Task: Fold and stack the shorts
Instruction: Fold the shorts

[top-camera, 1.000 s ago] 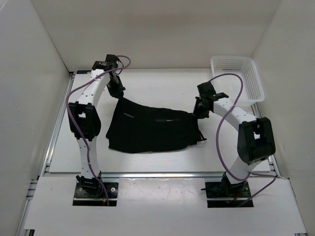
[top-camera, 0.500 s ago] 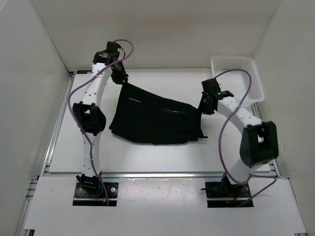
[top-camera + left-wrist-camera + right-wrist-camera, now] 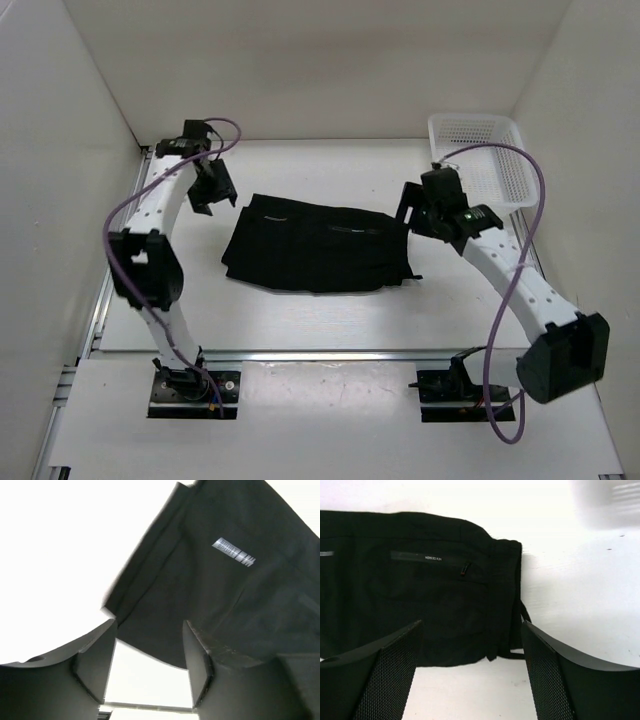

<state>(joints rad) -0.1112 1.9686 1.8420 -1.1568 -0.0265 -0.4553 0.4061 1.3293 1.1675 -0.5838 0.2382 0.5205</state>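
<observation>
Black shorts (image 3: pixel 315 250) lie flat on the table (image 3: pixel 300 325), centre. Your left gripper (image 3: pixel 213 190) hovers just off their 10 o'clock corner, jaws apart, gripping nothing. Your right gripper (image 3: pixel 410 212) hovers at their 3 o'clock edge, jaws wide, empty too. White basket (image 3: pixel 485 150) sits at 2 o'clock, apart from them.

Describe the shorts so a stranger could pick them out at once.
Start at the white table. In its middle lies a black cloth spread flat, the shorts. Unlike the white basket in the far right corner, they are soft, flat and dark, with a small silver logo near their left end.
</observation>
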